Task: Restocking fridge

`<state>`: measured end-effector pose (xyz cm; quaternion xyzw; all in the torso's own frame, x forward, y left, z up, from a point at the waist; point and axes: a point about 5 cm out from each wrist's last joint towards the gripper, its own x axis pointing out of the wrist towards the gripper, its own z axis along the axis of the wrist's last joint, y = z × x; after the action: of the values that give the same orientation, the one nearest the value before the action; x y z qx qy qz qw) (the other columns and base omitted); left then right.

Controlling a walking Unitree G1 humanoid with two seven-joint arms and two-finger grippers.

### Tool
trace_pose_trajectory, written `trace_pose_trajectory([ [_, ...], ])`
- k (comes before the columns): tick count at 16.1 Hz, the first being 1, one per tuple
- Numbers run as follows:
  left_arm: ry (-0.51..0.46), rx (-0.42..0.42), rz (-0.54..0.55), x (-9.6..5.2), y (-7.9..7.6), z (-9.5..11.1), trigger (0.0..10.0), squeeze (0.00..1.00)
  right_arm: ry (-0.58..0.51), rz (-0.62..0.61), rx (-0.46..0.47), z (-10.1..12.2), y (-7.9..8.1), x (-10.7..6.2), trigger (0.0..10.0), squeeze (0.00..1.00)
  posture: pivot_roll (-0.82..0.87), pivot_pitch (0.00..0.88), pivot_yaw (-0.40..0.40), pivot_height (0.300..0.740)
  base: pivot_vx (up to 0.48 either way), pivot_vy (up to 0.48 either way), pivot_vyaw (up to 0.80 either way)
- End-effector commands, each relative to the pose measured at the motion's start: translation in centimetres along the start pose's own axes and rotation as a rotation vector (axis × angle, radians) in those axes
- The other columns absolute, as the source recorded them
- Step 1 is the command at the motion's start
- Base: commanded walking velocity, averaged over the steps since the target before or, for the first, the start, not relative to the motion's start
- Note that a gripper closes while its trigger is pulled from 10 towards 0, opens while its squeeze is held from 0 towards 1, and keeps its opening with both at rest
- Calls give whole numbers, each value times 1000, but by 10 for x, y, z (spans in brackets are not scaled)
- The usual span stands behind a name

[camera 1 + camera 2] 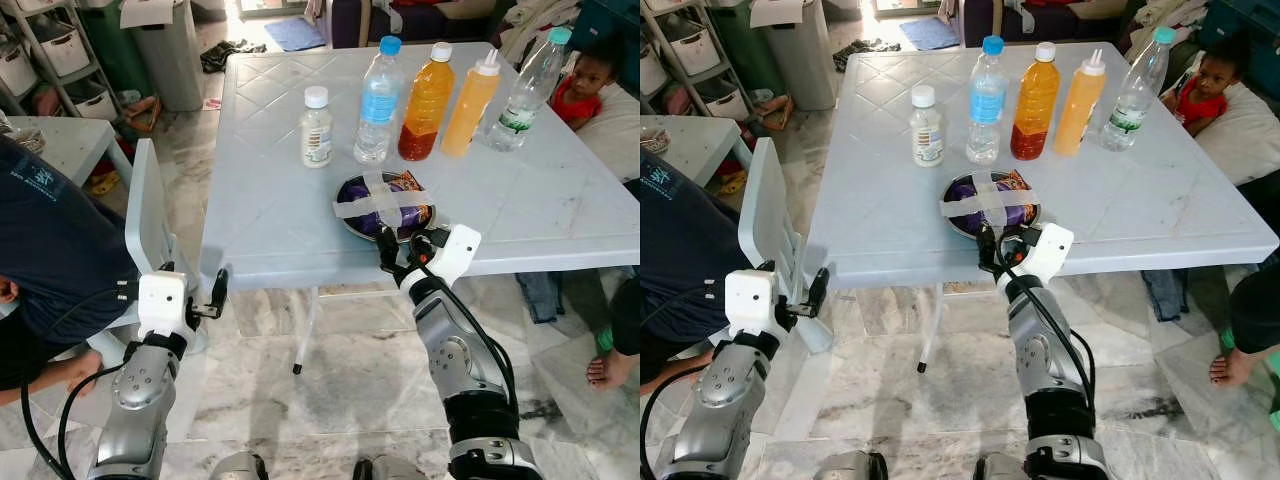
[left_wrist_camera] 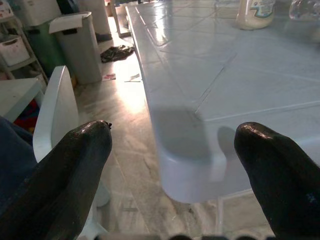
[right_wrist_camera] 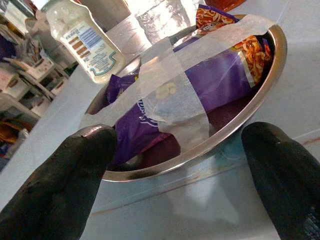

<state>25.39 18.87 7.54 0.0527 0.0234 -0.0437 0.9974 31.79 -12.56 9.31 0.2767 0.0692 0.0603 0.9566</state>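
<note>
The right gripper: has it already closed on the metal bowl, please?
No; the right gripper is open, its fingers apart before the metal bowl.

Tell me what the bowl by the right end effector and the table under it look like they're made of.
Bowl: likely polished metal, its rim shiny and mirror-like. Table: looks like pale moulded plastic, with pressed diamond grooves and a rounded edge. The right end effector is open just before the bowl.
</note>
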Motion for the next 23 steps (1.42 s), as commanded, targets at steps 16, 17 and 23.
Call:
trace_pose_trajectory([
  [16, 11, 17, -53, 0, -10, -1, 10000, 0, 245, -147, -8, -2, -17, 23, 0, 0, -15, 62, 41, 735, 0, 0, 0],
  [17, 11, 17, -53, 0, -10, -1, 10000, 0, 245, -147, -8, -2, -17, 23, 0, 0, -15, 62, 41, 735, 0, 0, 0],
  [23, 7, 23, -64, 1, -11, 1, 10000, 0, 229, -213, 35, 13, -29, 28, 0, 0, -15, 63, 49, 735, 0, 0, 0],
])
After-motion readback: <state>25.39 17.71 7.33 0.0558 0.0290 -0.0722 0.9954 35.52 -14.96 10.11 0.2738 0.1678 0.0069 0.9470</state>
